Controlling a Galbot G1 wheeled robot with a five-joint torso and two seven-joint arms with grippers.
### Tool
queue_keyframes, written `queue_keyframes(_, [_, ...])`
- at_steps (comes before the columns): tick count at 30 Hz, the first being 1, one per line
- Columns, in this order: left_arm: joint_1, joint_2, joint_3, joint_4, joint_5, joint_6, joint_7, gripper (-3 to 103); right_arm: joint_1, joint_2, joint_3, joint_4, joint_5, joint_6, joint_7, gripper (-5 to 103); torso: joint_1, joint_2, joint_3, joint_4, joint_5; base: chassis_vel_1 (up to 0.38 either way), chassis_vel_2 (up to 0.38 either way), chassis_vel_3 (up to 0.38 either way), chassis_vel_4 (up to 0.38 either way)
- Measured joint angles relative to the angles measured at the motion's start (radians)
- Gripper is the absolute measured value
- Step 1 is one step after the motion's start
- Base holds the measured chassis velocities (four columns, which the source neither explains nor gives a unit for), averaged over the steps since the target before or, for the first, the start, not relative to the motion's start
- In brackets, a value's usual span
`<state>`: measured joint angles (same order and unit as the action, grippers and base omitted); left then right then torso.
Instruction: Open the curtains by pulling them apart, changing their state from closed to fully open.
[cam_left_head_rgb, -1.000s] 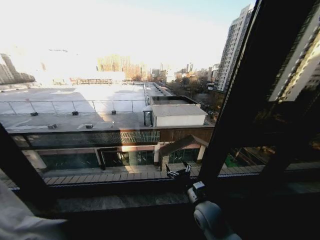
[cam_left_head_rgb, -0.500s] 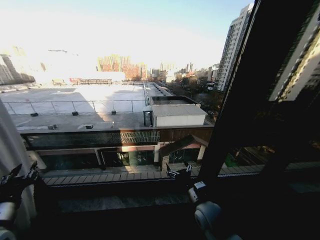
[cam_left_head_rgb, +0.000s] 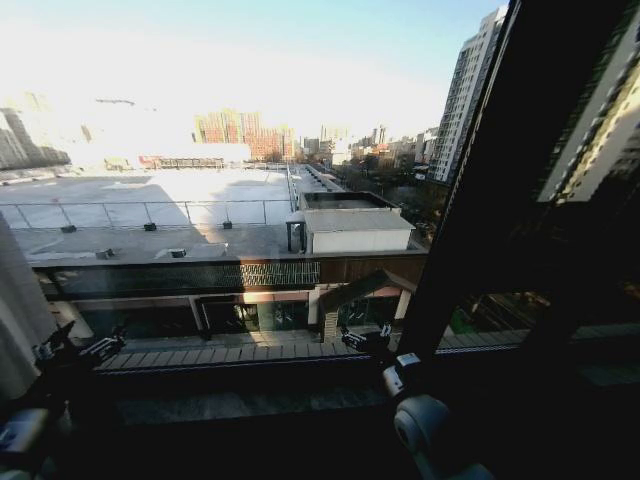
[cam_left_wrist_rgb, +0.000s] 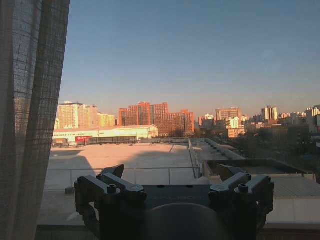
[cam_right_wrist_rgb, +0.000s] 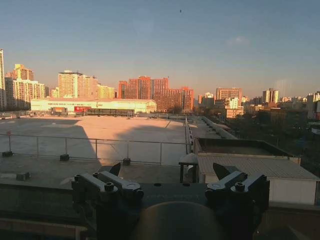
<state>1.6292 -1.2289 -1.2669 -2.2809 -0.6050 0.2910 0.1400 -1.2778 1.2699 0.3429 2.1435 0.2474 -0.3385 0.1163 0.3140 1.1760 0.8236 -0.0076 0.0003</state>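
Both grippers, left (cam_left_head_rgb: 80, 347) and right (cam_left_head_rgb: 365, 338), hold black fingers spread beside sheer woven curtains (cam_left_wrist_rgb: 30, 120).

You're facing a big window (cam_left_head_rgb: 250, 200) with a dark slanted frame (cam_left_head_rgb: 480, 190) on the right; bright daylight floods rooftops (cam_left_head_rgb: 150, 210) and towers (cam_left_head_rgb: 465, 90) outside.

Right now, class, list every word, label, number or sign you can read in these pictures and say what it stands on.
None can be read.
The red sign on the long low building across the rooftop: too small to read.
The faint embossed marking on the left gripper: too blurred to read.
The sheer curtain carries no text.
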Motion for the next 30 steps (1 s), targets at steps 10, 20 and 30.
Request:
queue_keyframes(10, [-0.011,0.000,0.025,-0.013,0.000,0.009,-0.006,100,-0.001,-0.006,0.014,0.003,0.009,-0.002,-0.002,100,0.000,0.000,0.000,-0.0001,-0.0001,-0.031,-0.071,0.027,0.069])
queue_keyframes(20, [-0.015,-0.005,0.037,-0.014,0.019,0.012,-0.010,100,0.008,-0.015,0.021,-0.015,0.019,-0.003,-0.006,100,0.000,0.000,0.000,0.0001,0.0001,-0.147,-0.260,0.175,0.254])
queue_keyframes(30, [-0.019,-0.009,0.047,-0.016,0.023,0.014,-0.011,100,0.013,-0.012,0.020,-0.023,0.021,-0.003,-0.008,100,0.000,0.000,0.000,-0.0001,0.0000,-0.292,-0.365,0.276,0.378])
